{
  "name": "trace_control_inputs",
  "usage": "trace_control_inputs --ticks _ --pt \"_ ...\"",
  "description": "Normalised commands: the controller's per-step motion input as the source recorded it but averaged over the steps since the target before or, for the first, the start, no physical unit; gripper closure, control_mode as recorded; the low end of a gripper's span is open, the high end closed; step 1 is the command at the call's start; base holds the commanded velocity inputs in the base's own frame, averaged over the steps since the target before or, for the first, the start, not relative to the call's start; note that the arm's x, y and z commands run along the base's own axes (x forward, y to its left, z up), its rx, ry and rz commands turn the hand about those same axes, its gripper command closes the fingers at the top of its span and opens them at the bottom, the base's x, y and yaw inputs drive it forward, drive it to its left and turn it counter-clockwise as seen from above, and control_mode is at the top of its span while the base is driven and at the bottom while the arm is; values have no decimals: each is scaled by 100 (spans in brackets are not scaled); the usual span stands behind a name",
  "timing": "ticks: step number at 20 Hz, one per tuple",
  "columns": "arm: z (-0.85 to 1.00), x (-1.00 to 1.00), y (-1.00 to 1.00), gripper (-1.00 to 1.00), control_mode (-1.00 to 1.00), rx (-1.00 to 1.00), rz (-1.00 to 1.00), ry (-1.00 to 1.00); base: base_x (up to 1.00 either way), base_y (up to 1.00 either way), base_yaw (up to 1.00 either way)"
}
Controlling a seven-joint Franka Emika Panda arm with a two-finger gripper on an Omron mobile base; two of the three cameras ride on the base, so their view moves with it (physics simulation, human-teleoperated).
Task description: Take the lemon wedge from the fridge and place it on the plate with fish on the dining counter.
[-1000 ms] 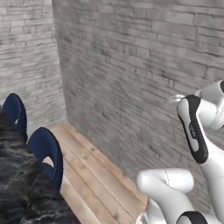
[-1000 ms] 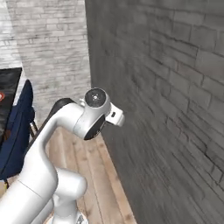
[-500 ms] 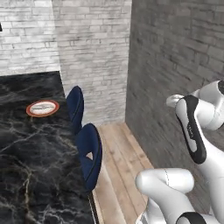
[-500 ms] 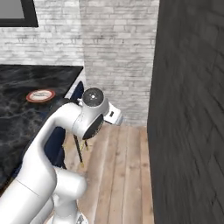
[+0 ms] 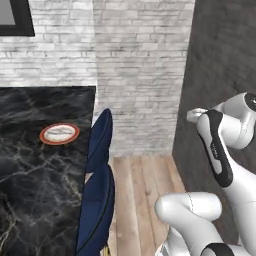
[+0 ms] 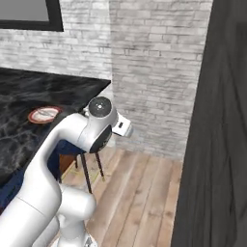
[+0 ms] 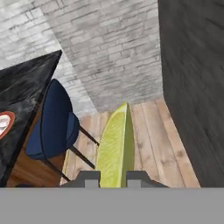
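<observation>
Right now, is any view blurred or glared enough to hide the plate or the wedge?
Left base view: plate soft but readable on the dining counter, no glare. Right base view: plate small, slightly blurred. Hand view: lemon wedge sharp, evenly lit, between the tool's fingertips.

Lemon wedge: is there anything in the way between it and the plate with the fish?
The lemon wedge sits in the gripper, off the dining counter. Two blue stools stand along the counter's near edge; nothing sits on the counter beside the plate.
</observation>
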Motion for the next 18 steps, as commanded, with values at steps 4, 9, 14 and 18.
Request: trace_control_inputs --ticks 4,9,14,18 --pt "0 0 0 100 100 0 0 0 82 -16 61" --pt "0 0 0 100 100 0 0 0 64 0 71" --pt "0 0 0 100 100 0 0 0 90 -13 59" --pt "0 0 0 100 100 0 0 0 100 -10 59"
